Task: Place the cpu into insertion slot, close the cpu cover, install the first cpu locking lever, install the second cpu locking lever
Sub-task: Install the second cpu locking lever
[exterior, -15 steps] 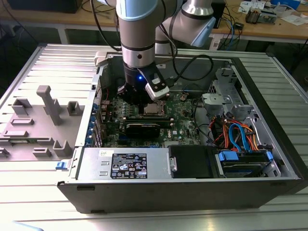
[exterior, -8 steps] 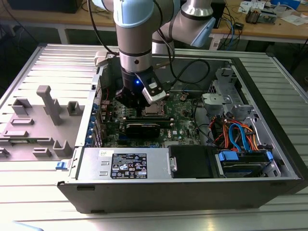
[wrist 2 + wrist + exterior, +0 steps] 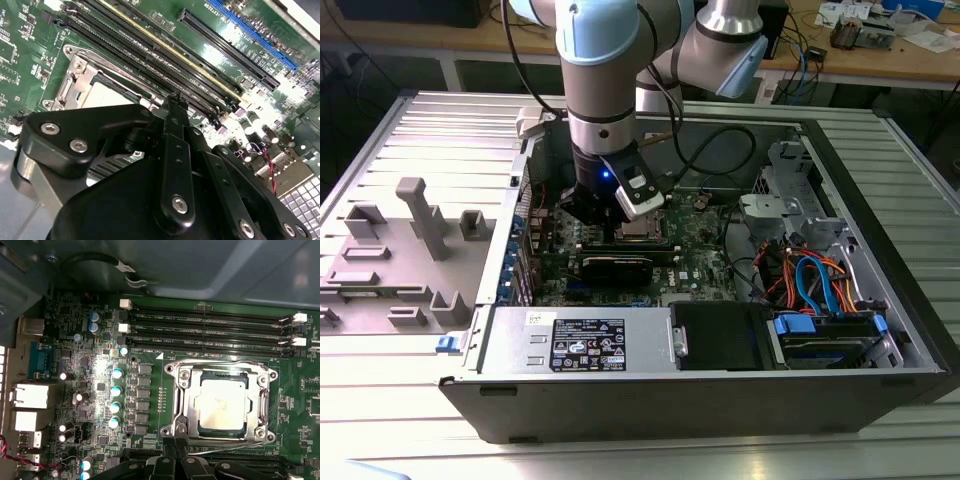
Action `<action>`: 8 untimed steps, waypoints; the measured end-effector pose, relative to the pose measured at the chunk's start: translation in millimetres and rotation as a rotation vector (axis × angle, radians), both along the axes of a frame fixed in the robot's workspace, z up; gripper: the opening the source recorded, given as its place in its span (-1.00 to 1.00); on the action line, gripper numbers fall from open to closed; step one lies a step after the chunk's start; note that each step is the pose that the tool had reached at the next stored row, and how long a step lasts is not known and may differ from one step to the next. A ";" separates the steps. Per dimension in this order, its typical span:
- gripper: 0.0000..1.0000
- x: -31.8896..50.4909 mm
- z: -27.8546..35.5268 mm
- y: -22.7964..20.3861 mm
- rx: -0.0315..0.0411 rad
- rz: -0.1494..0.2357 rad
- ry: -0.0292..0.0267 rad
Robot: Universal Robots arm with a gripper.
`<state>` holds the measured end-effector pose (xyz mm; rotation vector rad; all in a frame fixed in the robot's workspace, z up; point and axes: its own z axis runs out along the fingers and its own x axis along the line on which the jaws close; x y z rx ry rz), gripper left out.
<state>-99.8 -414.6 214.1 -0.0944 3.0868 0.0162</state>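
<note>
Gripper [image 3: 175, 460], a black linkage type on the single arm, is seen in the first wrist view with its two fingertips brought together and nothing clamped between them, poised at the near edge of the insertion slot [image 3: 175, 405], a square socket with a silvery metal rim set in the green circuit board [image 3: 90, 315]. The cpu [image 3: 222, 405], a flat square chip with a silvery-grey metal top, is already seated in that socket, and the cpu cover [image 3: 260, 390], a thin silvery frame plate with a square window, lies closed down around it. A thin wire locking lever [image 3: 235, 446] is seen running along the socket edge nearest the fingertips, its long axis crosswise to the gripper. The socket thus lies directly ahead of the fingertips. In the exterior view the gripper [image 3: 602, 215] hangs inside the open computer case [image 3: 720, 390].
</note>
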 end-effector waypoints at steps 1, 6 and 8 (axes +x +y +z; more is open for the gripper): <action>-0.79 0.0 0.0 -0.6 0.0008 0.000 0.0000; -0.79 0.1 0.1 -5.9 0.0018 0.000 0.0000; -0.79 0.2 0.1 -6.9 0.0025 0.000 0.0002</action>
